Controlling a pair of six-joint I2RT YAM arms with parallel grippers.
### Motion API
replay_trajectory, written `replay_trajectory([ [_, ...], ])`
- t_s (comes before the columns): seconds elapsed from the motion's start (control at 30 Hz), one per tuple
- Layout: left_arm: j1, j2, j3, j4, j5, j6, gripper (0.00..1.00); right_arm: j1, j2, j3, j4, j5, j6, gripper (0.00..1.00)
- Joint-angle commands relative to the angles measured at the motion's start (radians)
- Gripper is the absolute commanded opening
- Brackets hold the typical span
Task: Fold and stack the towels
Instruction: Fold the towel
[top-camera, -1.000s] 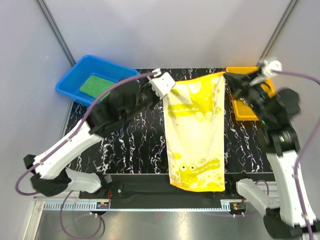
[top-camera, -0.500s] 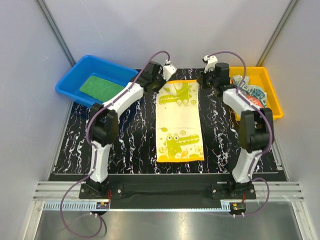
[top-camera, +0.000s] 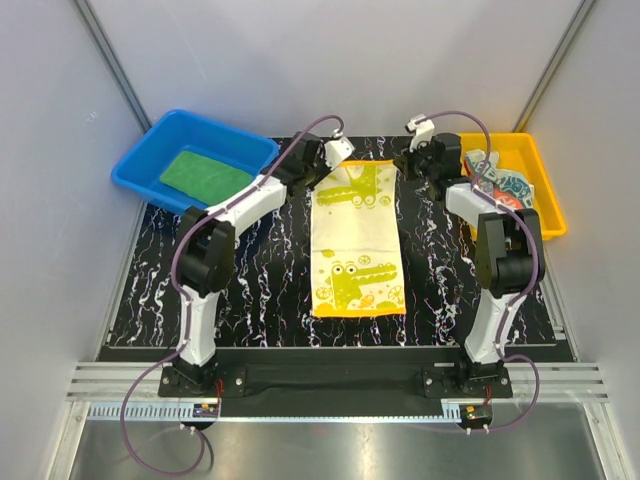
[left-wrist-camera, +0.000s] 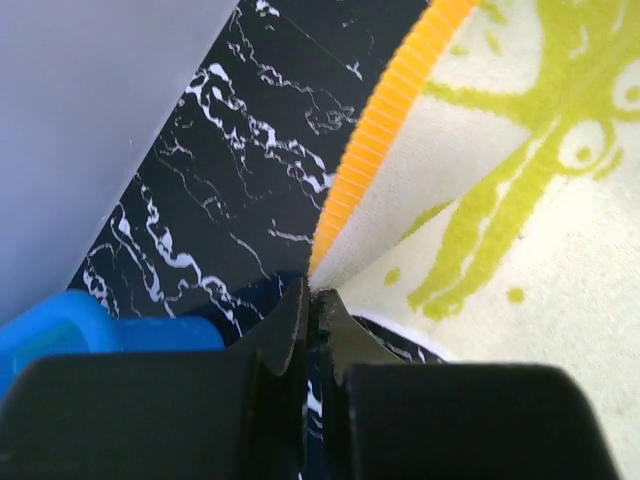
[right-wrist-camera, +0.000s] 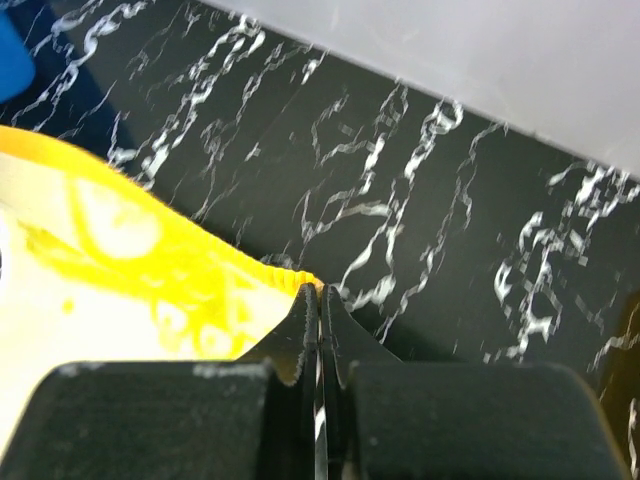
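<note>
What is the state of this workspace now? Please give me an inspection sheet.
Surface: black marbled table, no spill seen.
Job's things: yellow towel in the middle, its near part on the table and its far edge held up by both grippers; green towel lying flat in the blue bin; striped towel bunched in the orange bin.
Clutter: nothing seen.
Grippers: left gripper shut on the yellow towel's far left corner; right gripper shut on its far right corner.
Cables: purple cables arch over both arms and loop at the near edge, not lying on any towel.
Surroundings: grey walls on three sides.
</note>
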Motion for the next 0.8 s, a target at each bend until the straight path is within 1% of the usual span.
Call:
replay_trajectory([
  [0.0, -0.028, -0.148, -0.071, 0.102, -0.048, 0.026, 0.0, 0.0, -0.154, -0.075, 0.041, -0.016, -0.024, 0.0],
  [0.27, -0.1, -0.317, -0.309, 0.083, -0.074, -0.015, 0.0, 0.006, -0.409, -0.311, -0.022, 0.007, 0.074, 0.0],
  [0.33, -0.123, -0.36, -0.361, 0.072, -0.093, -0.03, 0.0, 0.015, -0.446, -0.365, -0.045, 0.026, 0.116, 0.0],
  [0.47, -0.17, -0.418, -0.451, 0.054, -0.125, -0.069, 0.0, 0.053, -0.455, -0.392, -0.177, 0.105, 0.183, 0.0],
  [0.5, -0.189, -0.427, -0.471, 0.054, -0.139, -0.088, 0.0, 0.064, -0.464, -0.408, -0.211, 0.116, 0.235, 0.0],
  [0.57, -0.203, -0.452, -0.534, 0.057, -0.145, -0.11, 0.0, 0.098, -0.498, -0.458, -0.226, 0.142, 0.275, 0.0],
  [0.67, -0.227, -0.481, -0.608, 0.051, -0.162, -0.159, 0.0, 0.139, -0.555, -0.515, -0.274, 0.191, 0.387, 0.0],
  [0.77, -0.239, -0.525, -0.675, 0.036, -0.136, -0.231, 0.05, 0.168, -0.618, -0.576, -0.341, 0.224, 0.438, 0.0],
])
